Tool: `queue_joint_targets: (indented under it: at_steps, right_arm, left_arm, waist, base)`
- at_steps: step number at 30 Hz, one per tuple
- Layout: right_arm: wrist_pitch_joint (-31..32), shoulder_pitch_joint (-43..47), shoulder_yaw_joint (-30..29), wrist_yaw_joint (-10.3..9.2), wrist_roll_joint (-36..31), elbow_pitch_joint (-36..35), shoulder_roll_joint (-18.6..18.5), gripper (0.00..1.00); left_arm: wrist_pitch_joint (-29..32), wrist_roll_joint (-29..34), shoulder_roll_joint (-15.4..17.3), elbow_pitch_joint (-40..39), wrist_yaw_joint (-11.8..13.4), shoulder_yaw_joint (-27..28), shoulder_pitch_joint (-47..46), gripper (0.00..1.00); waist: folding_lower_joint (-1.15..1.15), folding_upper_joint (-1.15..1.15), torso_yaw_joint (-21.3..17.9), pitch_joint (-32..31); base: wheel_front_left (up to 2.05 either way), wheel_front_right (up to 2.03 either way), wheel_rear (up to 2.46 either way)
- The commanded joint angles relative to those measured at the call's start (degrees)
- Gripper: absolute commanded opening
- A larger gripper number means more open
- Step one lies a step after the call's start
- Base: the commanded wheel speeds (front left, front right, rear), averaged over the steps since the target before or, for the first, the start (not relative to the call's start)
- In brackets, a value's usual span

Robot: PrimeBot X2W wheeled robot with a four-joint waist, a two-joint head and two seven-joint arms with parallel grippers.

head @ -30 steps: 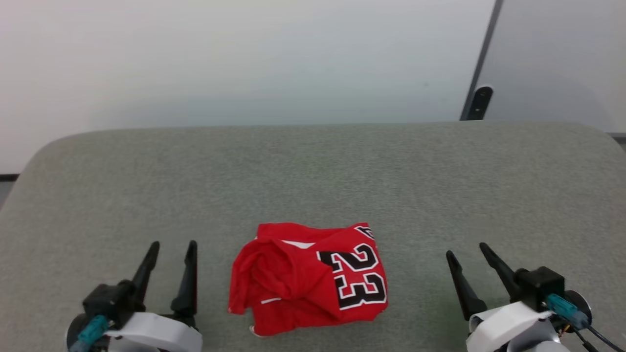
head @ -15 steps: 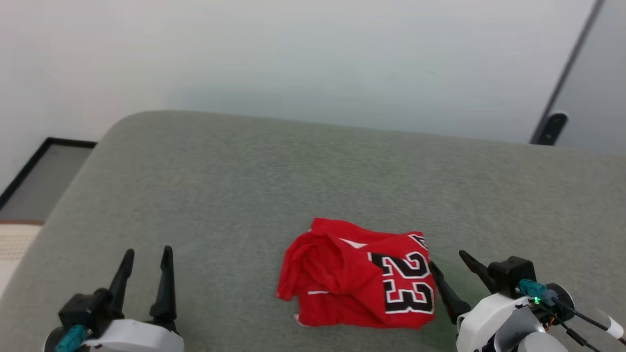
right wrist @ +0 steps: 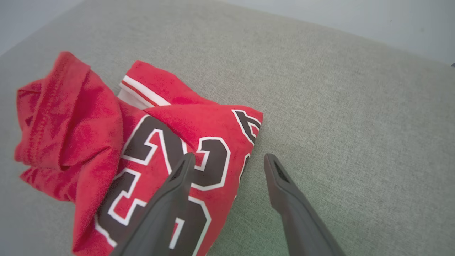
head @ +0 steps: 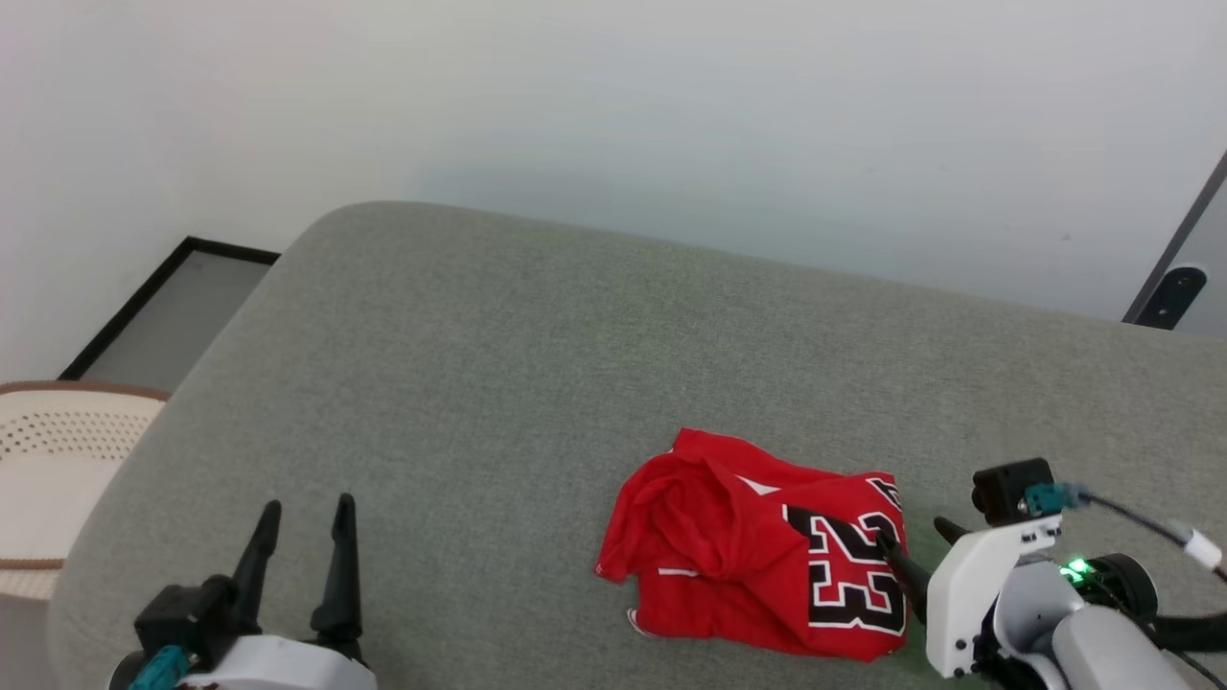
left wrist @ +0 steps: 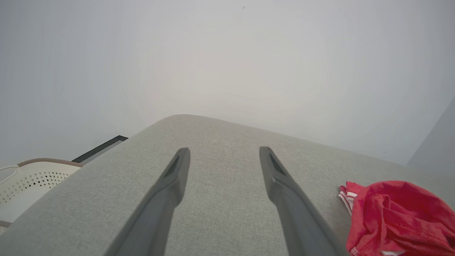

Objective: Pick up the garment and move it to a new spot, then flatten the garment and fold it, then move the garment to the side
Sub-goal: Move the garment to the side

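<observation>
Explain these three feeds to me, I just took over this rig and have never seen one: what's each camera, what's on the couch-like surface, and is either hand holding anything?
This is a two-armed robot; each arm ends in a hand with two long dark fingers. The wide picture comes from its head, looking down on a grey padded surface. The other two come from cameras on the wrists, looking along each hand's fingers.

On the surface lies a crumpled red garment with a black-and-white "23". A pale perforated basket stands off the surface's left end.

The left hand is open over bare fabric, away from the garment. The right hand is also open, one finger over the numerals, the other over bare surface beside the garment's edge. Neither holds anything.
</observation>
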Motion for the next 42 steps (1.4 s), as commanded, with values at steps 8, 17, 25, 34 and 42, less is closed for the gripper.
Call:
queue_joint_targets:
  at_steps: [8,17,25,34,42]
  right_arm:
    - [19.05,-3.85,-2.66,-0.07,-0.05,1.03,1.22,1.0]
    - [31.11,-5.13,-5.74,-0.07,-6.28,1.94,4.14,1.0]
    - [33.74,-5.3,-9.67,-0.07,-10.79,2.12,6.46,1.0]
    - [33.44,-5.81,-14.27,-0.07,-13.0,2.77,7.98,0.0]
    - [33.23,-7.76,-17.68,-0.07,-10.89,3.46,8.88,0.0]
  left_arm:
    - [0.01,-0.95,-0.32,0.71,-0.18,-2.42,-1.11,1.0]
    - [0.01,-2.61,-0.36,1.57,-0.18,-4.16,-2.35,1.0]
    - [0.0,-3.36,-0.43,2.12,-0.18,-4.82,-3.05,1.0]
    - [0.0,-4.0,-0.49,2.42,-0.19,-5.03,-3.27,1.0]
    - [0.0,-4.29,-0.62,2.57,-0.19,-5.43,-3.63,1.0]
  waist:
    - [0.0,0.0,1.52,1.47]
    - [0.0,0.0,3.41,2.94]
    - [0.0,0.0,4.23,3.65]
    - [0.0,0.0,4.23,3.95]
    - [0.0,0.0,3.88,4.22]
  base:
    - [0.0,0.0,0.0]
    - [0.0,0.0,0.0]
    - [0.0,0.0,0.0]
    - [0.0,0.0,0.0]
    - [0.0,0.0,0.0]
